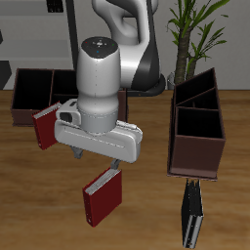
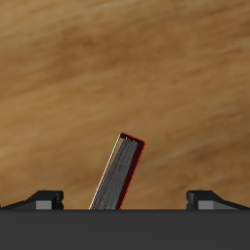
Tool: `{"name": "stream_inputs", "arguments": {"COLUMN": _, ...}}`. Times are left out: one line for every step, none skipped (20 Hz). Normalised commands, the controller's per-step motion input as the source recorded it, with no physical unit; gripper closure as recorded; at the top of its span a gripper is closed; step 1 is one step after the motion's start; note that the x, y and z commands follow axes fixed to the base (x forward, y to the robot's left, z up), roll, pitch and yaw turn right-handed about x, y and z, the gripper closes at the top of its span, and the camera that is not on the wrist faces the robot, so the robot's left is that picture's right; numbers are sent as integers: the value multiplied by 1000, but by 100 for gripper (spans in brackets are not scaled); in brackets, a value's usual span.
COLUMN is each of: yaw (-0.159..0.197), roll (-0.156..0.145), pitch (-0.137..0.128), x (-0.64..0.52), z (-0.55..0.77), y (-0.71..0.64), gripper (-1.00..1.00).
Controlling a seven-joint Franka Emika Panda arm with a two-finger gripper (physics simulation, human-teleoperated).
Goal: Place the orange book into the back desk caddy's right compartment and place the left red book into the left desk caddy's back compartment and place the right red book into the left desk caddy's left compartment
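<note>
My gripper [image 1: 101, 160] hangs open just above the left red book [image 1: 103, 195], which stands tilted on the table near the front. In the wrist view this book [image 2: 119, 176] shows edge-on with dark grey pages, between my two spread fingertips [image 2: 44, 199] and below them. The right red book [image 1: 44, 127] stands upright a little in front of the back desk caddy [image 1: 29, 93]. The left desk caddy [image 1: 198, 132] stands at the other side of the table, seen end-on. The orange book is not in view.
A dark thin book [image 1: 192, 215] stands on edge close to the table's front edge, just in front of the left desk caddy. A potted plant [image 1: 195, 29] rises behind that caddy. My arm hides part of the back caddy.
</note>
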Motion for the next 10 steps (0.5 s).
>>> {"name": "stream_inputs", "arguments": {"yaw": 7, "roll": 0, "pitch": -3, "x": 110, "z": -786, "y": -244, "gripper": -100}}
{"name": "stream_inputs", "arguments": {"yaw": -6, "roll": -71, "pitch": -11, "x": 47, "z": -220, "y": -125, "gripper": -100}}
{"name": "stream_inputs", "arguments": {"yaw": -38, "roll": 11, "pitch": -8, "x": 36, "z": -316, "y": -75, "gripper": -100}}
{"name": "stream_inputs", "arguments": {"yaw": 1, "roll": -1, "pitch": 10, "x": 26, "z": -284, "y": 4, "gripper": -100}}
{"name": "stream_inputs", "arguments": {"yaw": 7, "roll": -32, "pitch": 11, "x": 83, "z": -356, "y": -69, "gripper": -100}}
{"name": "stream_inputs", "arguments": {"yaw": -79, "roll": 9, "pitch": 45, "x": 97, "z": -407, "y": 2, "gripper": -100}}
{"name": "stream_inputs", "arguments": {"yaw": 27, "roll": -6, "pitch": 41, "x": 46, "z": -364, "y": 50, "gripper": -100}}
{"name": "stream_inputs", "arguments": {"yaw": -53, "roll": 8, "pitch": 28, "x": 64, "z": -330, "y": 25, "gripper": -100}}
{"name": "stream_inputs", "arguments": {"yaw": -7, "roll": 31, "pitch": 28, "x": 9, "z": -249, "y": 141, "gripper": -100}}
{"name": "stream_inputs", "arguments": {"yaw": -81, "roll": 22, "pitch": 16, "x": 29, "z": -320, "y": 124, "gripper": -100}}
